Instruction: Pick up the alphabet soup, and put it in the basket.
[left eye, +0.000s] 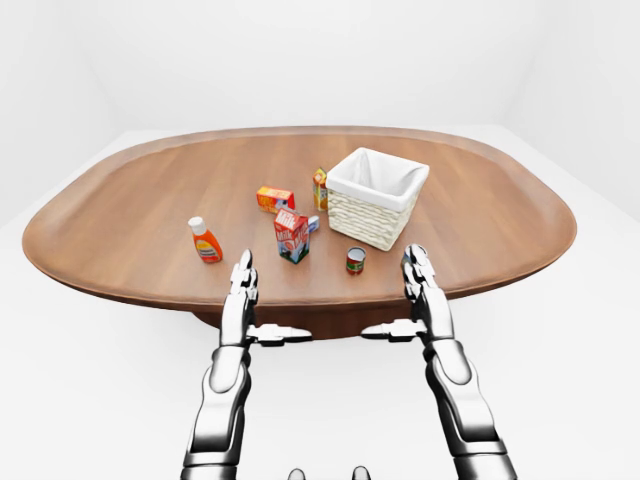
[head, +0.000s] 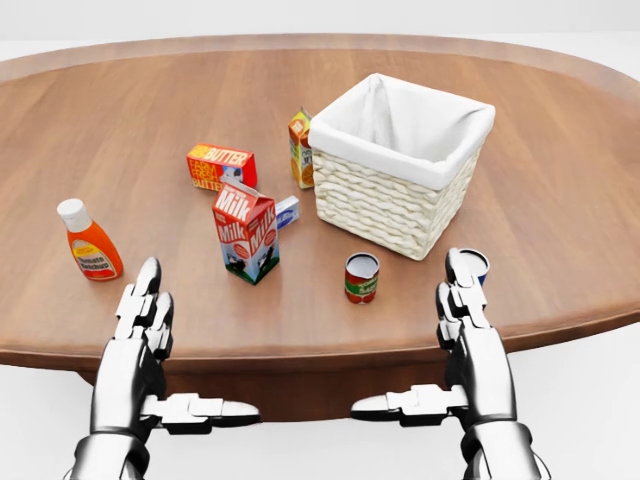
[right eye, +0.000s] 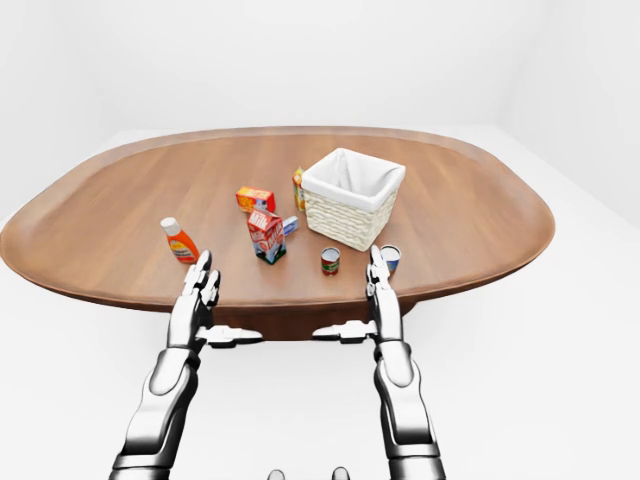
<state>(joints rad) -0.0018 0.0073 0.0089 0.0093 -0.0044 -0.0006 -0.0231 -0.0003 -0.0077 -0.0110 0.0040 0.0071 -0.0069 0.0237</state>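
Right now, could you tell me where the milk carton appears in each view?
Left-eye view: milk carton left of centre.
Head view: left of centre.
Right-eye view: further left, smaller.
Shared landmark: the white-lined basket stands up and right of it in all three.

Blue-and-white can (head: 361, 277) — white woven basket (head: 397, 203)

Both your arms reach up from the bottom of the head view, side by side. Your left robot hand (head: 145, 310) is spread wide, fingers straight, thumb pointing inward; your right robot hand (head: 462, 305) mirrors it, holding nothing.
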